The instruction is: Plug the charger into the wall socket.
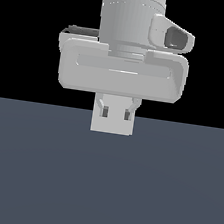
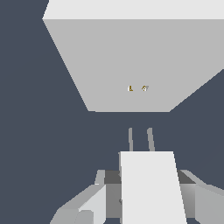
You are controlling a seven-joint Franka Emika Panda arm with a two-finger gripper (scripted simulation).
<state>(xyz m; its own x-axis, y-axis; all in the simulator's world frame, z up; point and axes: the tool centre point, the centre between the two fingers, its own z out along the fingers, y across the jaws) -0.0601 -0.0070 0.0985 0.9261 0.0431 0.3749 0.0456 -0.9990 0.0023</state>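
Observation:
In the wrist view the charger (image 2: 148, 188), a small white block, sits between my gripper's (image 2: 146, 177) fingers. Its two thin prongs (image 2: 140, 140) point at the wall socket (image 2: 131, 61), a large upright white panel a short gap ahead. Two tiny yellowish marks (image 2: 138, 88) sit at the panel's centre, roughly in line with the prongs. In the exterior view my gripper (image 1: 115, 115) hangs below the hand, with the charger (image 1: 117, 107) between the fingers. It blends into the white socket (image 1: 111, 128) standing behind it on the floor.
A flat dark grey-blue floor (image 1: 102, 183) spreads under the gripper and around the socket, with a black background above it. The bulky grey hand (image 1: 120, 75) hides the socket's upper part in the exterior view.

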